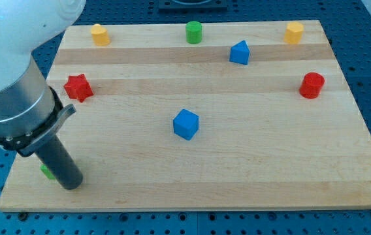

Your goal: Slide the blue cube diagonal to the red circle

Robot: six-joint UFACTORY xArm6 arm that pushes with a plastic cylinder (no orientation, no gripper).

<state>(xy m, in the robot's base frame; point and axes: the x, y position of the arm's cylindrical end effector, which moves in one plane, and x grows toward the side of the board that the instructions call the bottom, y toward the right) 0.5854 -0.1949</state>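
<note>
Arm comes in from the far left corner of the view, big white/grey body leaning down w/ the dark rod angled toward the near left part of the board (238, 196). No pincer on this rig so nothing to open or close, just my tip (72, 185), sitting close to the near left edge. Right next to the rod there's a green block (46, 172), mostly hidden, can't tell its shape. Blue cube (186, 124) is about mid-board, well apart from my tip, w/ bare wood all round it. Going farther: red star (78, 87) near the left edge, red circle (312, 85) near the right edge, well to the right of the cube. Blue block (239, 53), sort of wedge-ish, sits farther back. Far edge has a yellow block (100, 34) left, green cylinder (193, 31) middle, another yellow block (294, 32) right.
</note>
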